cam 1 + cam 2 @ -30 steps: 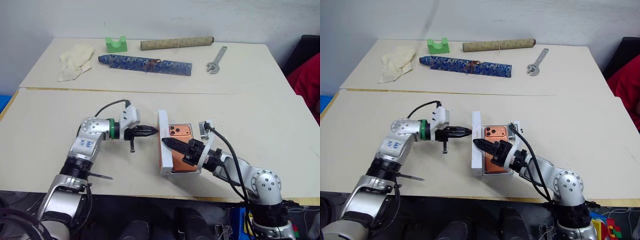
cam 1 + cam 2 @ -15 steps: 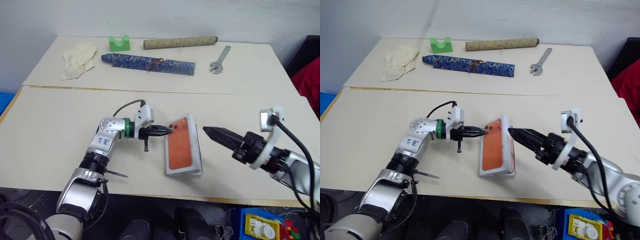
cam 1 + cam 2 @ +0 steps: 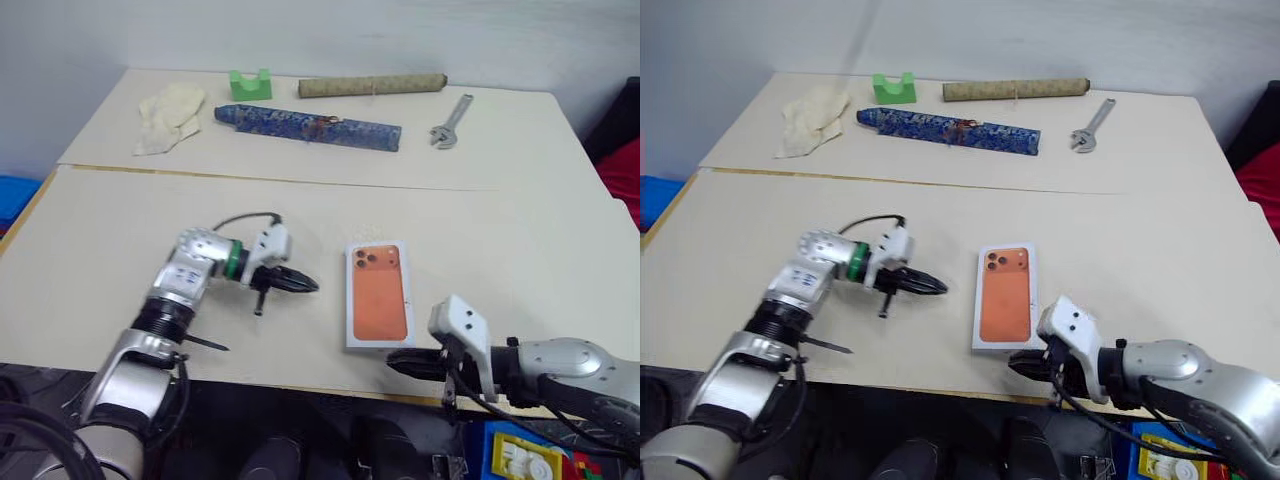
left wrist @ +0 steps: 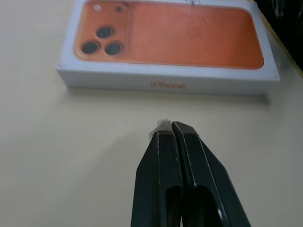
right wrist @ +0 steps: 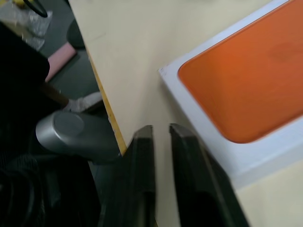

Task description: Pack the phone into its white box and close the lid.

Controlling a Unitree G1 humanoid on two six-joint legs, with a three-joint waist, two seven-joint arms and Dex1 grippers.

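White and orange, the lid (image 3: 379,293) sits squarely down over the white box near the table's (image 3: 520,250) front edge, phone picture up. The packing looks finished. The left tool (image 3: 306,285) rests pinched together just beside it; the right tool (image 3: 396,360), nearly together, hangs empty at the table edge.

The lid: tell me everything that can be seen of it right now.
The lid is a white rectangular cover, cardboard by the look of it, with an orange phone picture and three dark lenses printed on top and small orange lettering on one long side wall. It lies flat and level, picture side up, on the cream table near the front edge, closed down so that nothing beneath it shows. Nothing touches it: the left gripper and the right gripper both stand apart from it.
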